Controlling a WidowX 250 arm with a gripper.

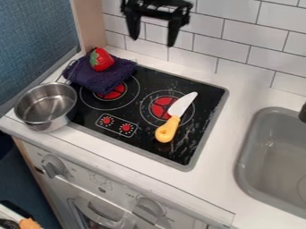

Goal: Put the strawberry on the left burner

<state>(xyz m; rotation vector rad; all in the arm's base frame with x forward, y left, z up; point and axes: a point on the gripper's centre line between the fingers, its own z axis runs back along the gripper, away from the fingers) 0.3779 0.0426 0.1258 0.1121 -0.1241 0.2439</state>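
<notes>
Camera view: the strawberry (102, 60) is resting on a cloth (106, 79) toward the rear left of the cooktop (206, 99); the gripper (153, 42) is hanging beyond, fingers parted. Probably light, firm and slippery, the strawberry is inviting a mid-body grip.

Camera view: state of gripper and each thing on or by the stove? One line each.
Gripper: open, fingers apart, nothing between them.
Strawberry: on the cloth, not directly on the burner.
Purple cloth: folded, partly covering the left burner.
Left burner: partly covered; on or off, can't tell.
Right burner: knife across it; on or off, can't tell.
Knife: lying flat.
Pot: upright, lid off.
</notes>
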